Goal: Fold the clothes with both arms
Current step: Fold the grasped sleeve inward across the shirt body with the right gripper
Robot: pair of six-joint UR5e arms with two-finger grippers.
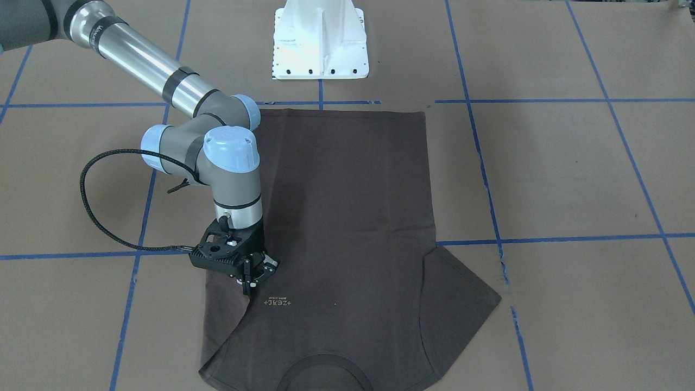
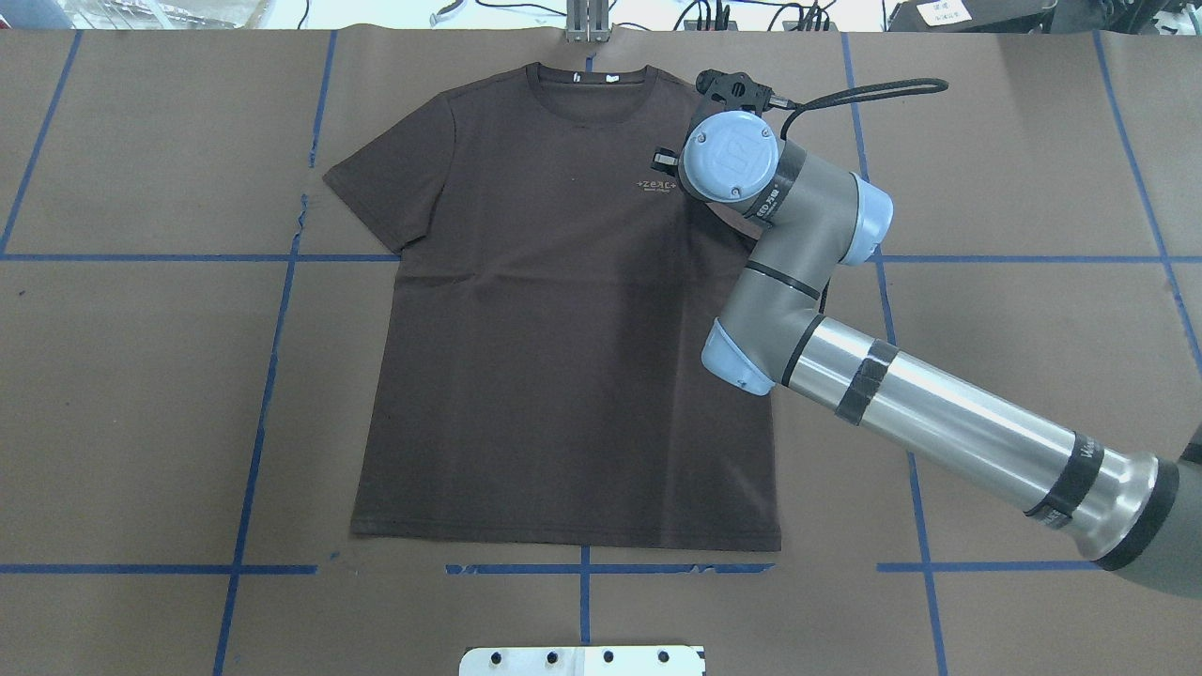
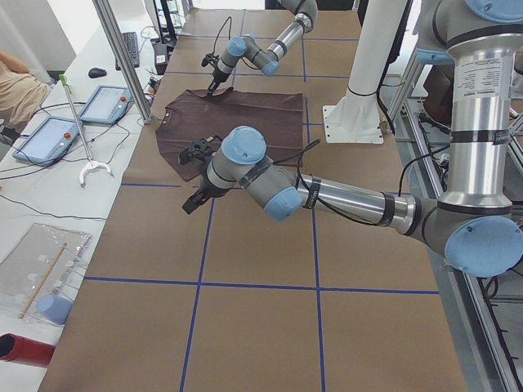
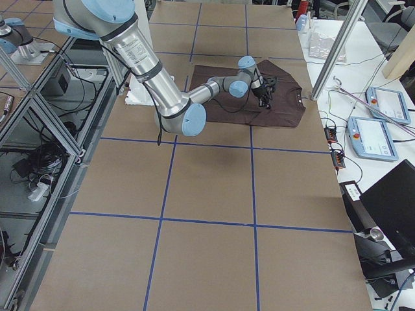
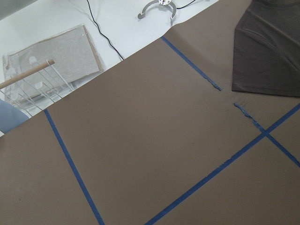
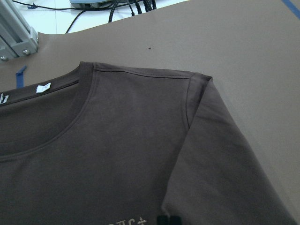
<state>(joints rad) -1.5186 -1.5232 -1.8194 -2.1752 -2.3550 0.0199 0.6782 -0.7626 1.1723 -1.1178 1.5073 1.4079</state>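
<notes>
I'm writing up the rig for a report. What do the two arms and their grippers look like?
Both the right arm and left arm are polished silver tubes with grey joint housings, round light blue caps and black bands. A black braided cable loops to the right gripper; it and the left gripper are black.

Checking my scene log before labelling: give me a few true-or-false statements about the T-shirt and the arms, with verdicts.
1. The T-shirt lies with its chest lettering facing up. True.
2. Both grippers are over the T-shirt. False: only the right gripper is. The left gripper hangs over bare paper beside it.
3. The collar points toward the white pedestal. False: the hem is nearest the pedestal.
4. The right gripper is close to the chest lettering. True.
</notes>
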